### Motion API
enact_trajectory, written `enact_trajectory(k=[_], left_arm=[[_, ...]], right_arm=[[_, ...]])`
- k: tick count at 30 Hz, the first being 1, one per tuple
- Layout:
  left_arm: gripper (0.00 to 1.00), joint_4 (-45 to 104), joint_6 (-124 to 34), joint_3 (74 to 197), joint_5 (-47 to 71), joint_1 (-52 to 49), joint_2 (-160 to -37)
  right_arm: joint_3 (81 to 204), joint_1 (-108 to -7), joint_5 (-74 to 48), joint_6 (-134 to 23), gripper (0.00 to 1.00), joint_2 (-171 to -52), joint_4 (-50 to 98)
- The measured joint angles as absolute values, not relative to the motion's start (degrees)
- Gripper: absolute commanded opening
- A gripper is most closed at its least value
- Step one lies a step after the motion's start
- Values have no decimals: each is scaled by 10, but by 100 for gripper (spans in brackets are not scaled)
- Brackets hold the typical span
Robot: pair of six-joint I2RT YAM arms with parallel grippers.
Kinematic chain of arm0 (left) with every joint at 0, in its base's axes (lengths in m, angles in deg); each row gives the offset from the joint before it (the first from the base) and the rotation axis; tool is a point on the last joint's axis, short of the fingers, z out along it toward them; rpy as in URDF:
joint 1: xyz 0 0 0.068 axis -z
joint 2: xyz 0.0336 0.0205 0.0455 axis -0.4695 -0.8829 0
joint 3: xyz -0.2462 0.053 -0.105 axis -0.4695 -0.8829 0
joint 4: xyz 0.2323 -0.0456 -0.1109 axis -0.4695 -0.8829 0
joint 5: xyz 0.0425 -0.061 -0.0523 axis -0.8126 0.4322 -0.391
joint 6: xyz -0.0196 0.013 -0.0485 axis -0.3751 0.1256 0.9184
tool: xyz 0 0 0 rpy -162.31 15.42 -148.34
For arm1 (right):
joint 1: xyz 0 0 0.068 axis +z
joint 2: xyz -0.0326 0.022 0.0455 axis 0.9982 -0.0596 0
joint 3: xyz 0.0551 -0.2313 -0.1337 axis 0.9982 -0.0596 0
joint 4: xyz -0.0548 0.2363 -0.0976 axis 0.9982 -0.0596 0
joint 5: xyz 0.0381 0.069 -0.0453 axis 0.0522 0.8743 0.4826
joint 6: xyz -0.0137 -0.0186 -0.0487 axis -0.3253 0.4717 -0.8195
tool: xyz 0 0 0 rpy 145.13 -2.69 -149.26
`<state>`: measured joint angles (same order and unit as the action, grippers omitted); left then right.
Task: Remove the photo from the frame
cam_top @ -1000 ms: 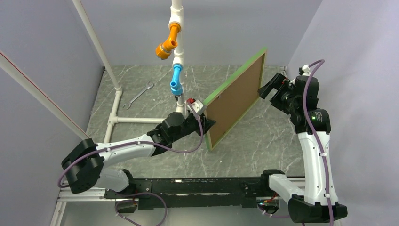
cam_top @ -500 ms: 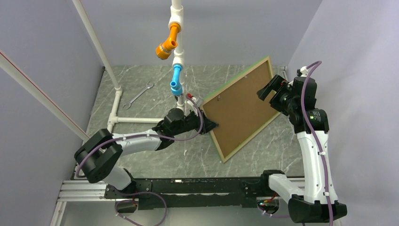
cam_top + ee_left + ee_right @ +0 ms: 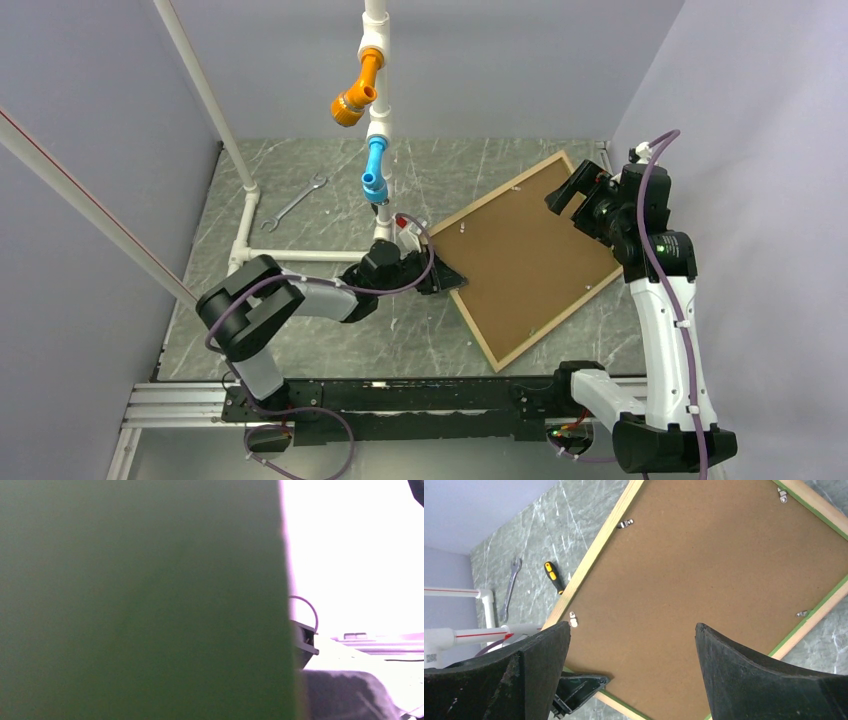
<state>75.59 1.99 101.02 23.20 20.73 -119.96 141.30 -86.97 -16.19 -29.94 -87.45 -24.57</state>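
The frame [image 3: 556,324] is being lowered back upward toward the table [image 3: 330,165], right of the white pipe post [image 3: 379,125]. The brown backing panel [image 3: 525,255] is shown and the photo is hidden. The frame corner nearest the post is grasped by the left gripper [image 3: 443,277]. The right gripper [image 3: 577,196] is held spread wide above the side away from the post.

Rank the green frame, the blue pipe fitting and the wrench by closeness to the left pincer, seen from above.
1. The frame, clamped at its corner by the left pincer.
2. The blue pipe fitting, raised just behind.
3. The wrench, lying far back-left.
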Motion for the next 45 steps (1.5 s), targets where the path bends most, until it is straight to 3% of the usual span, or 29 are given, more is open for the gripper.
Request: enact_trajectory(k=[11, 24, 36, 43, 45], left_arm=[[0, 850, 155, 1005, 234, 211, -1295], [0, 846, 217, 1006, 225, 212, -1334], [22, 854, 285, 1001, 226, 213, -1374], [43, 900, 319, 971, 224, 216, -1398], [58, 915, 316, 960, 223, 216, -1402]], right_arm=[[1403, -870, -162, -302, 95, -876, -238], [1383, -870, -162, -304, 95, -879, -230], [1373, -870, -162, -304, 95, -879, -224], [1372, -870, -162, -304, 95, -878, -223], [1370, -870, -162, -304, 95, -877, -220]])
